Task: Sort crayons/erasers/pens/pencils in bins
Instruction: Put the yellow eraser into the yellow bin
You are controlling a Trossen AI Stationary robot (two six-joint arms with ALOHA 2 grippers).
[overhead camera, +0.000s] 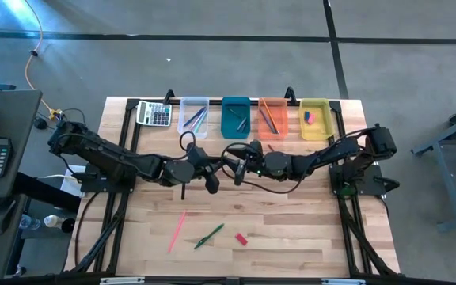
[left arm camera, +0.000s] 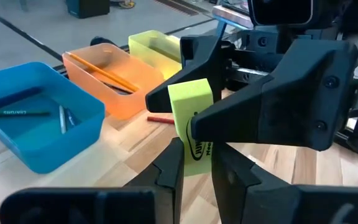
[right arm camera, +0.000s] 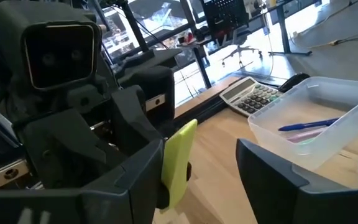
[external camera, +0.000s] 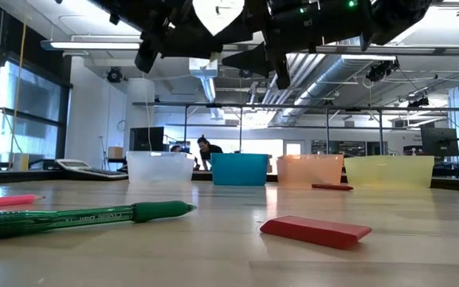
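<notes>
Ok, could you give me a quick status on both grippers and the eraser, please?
Left gripper shut on yellow eraser, mid-table, raised. Right gripper open around it, handover not done. Yellow bin unobstructed.

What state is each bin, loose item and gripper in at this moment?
Left gripper: shut on the yellow eraser, mid-table.
Right gripper: fingers open around that eraser.
Clear bin: holds pens.
Blue bin: holds thin sticks.
Orange bin: holds pencils.
Yellow bin: holds erasers.
Red eraser: loose on the table.
Green pen: loose, lying flat.
Pink stick: loose, lying flat.
</notes>
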